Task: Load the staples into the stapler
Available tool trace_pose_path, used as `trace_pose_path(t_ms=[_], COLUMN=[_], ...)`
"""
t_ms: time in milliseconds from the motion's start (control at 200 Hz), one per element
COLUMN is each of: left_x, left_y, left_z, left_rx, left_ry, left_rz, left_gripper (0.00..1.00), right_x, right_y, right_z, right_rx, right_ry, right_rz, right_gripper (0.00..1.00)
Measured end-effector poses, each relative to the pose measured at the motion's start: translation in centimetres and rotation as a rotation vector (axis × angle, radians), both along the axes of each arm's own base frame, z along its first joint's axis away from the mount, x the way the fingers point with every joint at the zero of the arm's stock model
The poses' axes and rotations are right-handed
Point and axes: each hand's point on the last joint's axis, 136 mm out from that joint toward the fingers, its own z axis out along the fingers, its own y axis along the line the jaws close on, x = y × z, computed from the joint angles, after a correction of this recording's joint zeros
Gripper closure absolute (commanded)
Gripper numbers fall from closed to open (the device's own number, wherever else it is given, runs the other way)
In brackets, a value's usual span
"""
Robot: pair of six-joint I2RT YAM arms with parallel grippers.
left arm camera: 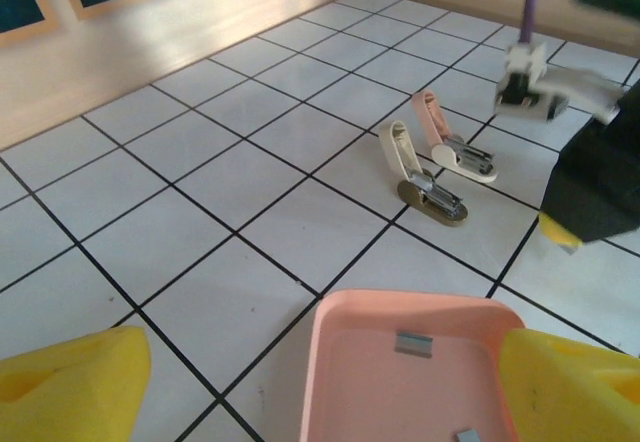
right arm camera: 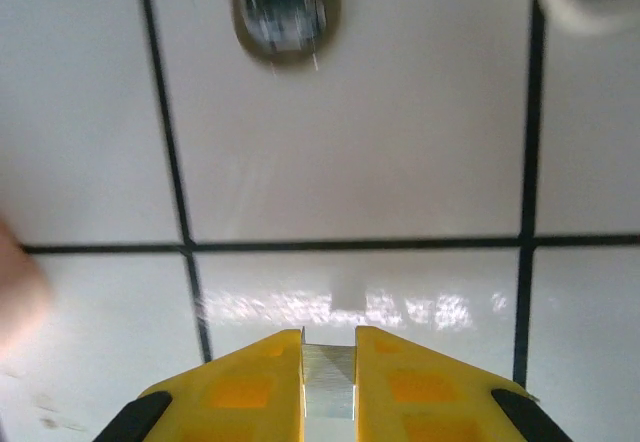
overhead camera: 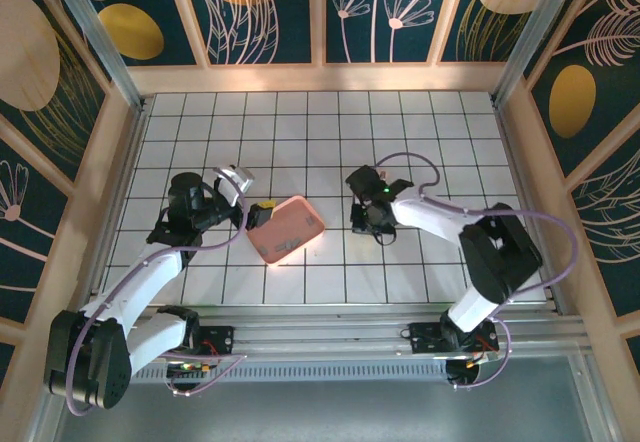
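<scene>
Worktop [overhead camera: 300, 122]: white tiles with dark grid lines, enclosed by wooden rails and patterned panels.
Left end effector [left arm camera: 320, 390]: the jaws are spread wide and nothing is gripped; a yellow fingertip is seen at each lower corner of the left wrist view, and the near part of the pink tray [left arm camera: 400, 362] lies between them.
Pink tray position: it is set at an angle on the worktop, between the two arms and just beside the left end effector in the top view.
Loose staples [left arm camera: 413, 343]: several small grey pieces are seen lying on the tray floor, some of them close together.
Right end effector [right arm camera: 328, 387]: the yellow fingers are closed narrowly on a staple strip [right arm camera: 328, 374], which is held above the tiles.
Beige stapler [left arm camera: 420, 174]: it is laid open on the worktop beyond the tray, its arm raised.
Pink stapler [left arm camera: 452, 144]: it is also opened, just beside the beige one and on its far side.
Right wrist view: a blurred stapler end is seen on the tiles ahead of the held strip.
</scene>
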Motion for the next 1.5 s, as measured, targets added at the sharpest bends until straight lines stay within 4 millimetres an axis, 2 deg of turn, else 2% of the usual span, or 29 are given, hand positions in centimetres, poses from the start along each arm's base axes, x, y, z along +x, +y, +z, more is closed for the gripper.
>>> trace_pose_path(t_ms=[180,285,420,480,616,761,961,1496], left_x=[0.6,1.4,3.4,4.3,5.6,5.9,6.2,6.2], left_y=[0.2,0.2,0.0,0.0,0.2,0.5,0.8,0.8], left_z=[1.0,1.3,2.1,2.3,1.2,0.1,0.2,0.1], left_rx=[-0.025,-0.024,-0.021,-0.024,-0.030,-0.023,-0.019,-0.018], left_ry=[-0.028,-0.036,-0.051,-0.067,-0.058,-0.045,-0.056,-0.054], left_rz=[0.031,0.041,0.060,0.074,0.117,0.142,0.162,0.162], left_gripper=[0.10,0.09,0.09,0.09,0.09,0.08,0.08,0.08], right_x=[4.0,5.9,7.5,7.8,8.3,8.6,8.9,9.3], right_y=[-0.7,-1.2,-1.5,-1.3,-1.2,-0.9,0.0,0.9], right_z=[3.2,4.0,4.3,4.0,2.9,1.7,0.5,0.5], right_rx=[0.084,0.102,0.102,0.097,0.081,0.046,0.022,0.016], right_ry=[-0.206,-0.272,-0.326,-0.331,-0.329,-0.318,-0.299,-0.305], right_rz=[-0.062,-0.076,-0.076,-0.070,-0.064,-0.049,-0.027,-0.013], right_gripper=[0.82,0.82,0.82,0.82,0.83,0.83,0.83,0.83])
